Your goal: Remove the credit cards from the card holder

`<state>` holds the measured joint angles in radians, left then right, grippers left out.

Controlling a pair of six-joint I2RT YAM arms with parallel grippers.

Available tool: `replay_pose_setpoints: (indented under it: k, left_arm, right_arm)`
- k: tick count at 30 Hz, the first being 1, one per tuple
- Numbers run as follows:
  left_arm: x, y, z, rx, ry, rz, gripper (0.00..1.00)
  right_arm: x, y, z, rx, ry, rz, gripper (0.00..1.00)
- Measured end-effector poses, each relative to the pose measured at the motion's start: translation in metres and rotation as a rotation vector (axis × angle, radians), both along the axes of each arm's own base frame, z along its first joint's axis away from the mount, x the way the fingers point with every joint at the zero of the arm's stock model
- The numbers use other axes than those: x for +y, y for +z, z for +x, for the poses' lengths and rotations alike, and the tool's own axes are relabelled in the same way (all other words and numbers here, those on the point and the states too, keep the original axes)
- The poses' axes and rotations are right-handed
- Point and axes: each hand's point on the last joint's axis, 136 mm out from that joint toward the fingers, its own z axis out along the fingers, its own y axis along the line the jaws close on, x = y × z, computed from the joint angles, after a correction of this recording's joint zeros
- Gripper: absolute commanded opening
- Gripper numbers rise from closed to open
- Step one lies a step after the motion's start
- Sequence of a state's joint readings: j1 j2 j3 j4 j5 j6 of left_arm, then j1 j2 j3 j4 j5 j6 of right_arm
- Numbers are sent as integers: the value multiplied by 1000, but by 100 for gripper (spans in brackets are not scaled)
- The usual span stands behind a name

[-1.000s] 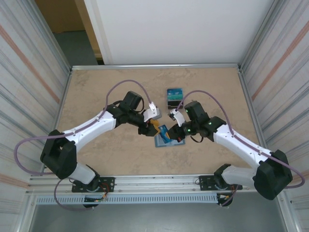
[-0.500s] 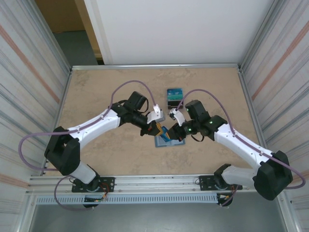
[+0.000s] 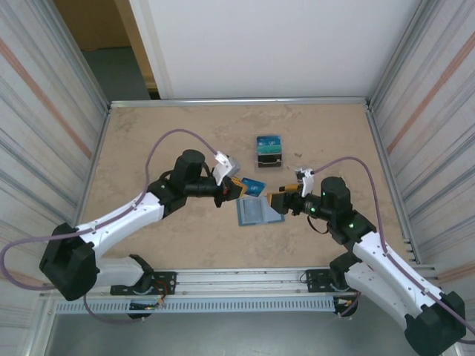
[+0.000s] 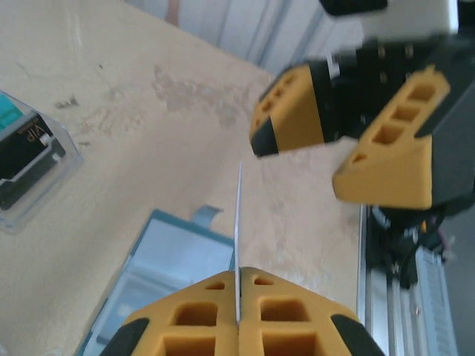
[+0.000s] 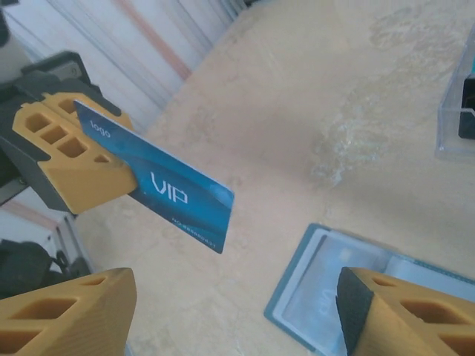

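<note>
You had 1 blue credit card pinched between the fingers of the left gripper at mid-frame in the top view. It was apart from the card holder, which lay open on the table just below. The right gripper, at the holder's right edge, stood wide and empty.

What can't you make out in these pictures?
Left wrist view: the thin blue plastic card in the left hand is edge-on, hiding its print.
Right wrist view: the flat teal bifold wallet is cut off by the bottom edge and the right hand.
Same view: the clear-cased stand is cut off by the right edge.
Top view: its pockets are too small to see inside.
</note>
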<state>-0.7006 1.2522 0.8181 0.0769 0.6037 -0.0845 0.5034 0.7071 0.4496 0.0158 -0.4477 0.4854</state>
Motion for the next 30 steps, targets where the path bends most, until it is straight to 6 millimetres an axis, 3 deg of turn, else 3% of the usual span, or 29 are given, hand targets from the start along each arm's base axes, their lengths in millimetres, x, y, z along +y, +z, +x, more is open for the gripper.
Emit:
replay_pose_setpoints:
  k: [5, 15, 19, 24, 25, 30]
  left_arm:
    - [-4, 8, 2, 110, 47, -90, 0]
    - [-4, 24, -8, 177, 30, -180, 0]
    - [-4, 33, -11, 163, 18, -207, 0]
    - [-5, 36, -13, 164, 6, -219, 0]
    - [-4, 36, -12, 165, 10, -219, 0]
    - [1, 32, -10, 163, 15, -195, 46]
  right_arm:
    - [7, 16, 1, -15, 17, 81, 66]
    - [33, 17, 5, 29, 144, 141, 54]
    - [41, 28, 4, 12, 200, 172, 38]
    - [47, 47, 1, -35, 246, 194, 2]
    - [48, 49, -1, -42, 258, 197, 0]
    - [50, 53, -5, -57, 278, 173, 0]
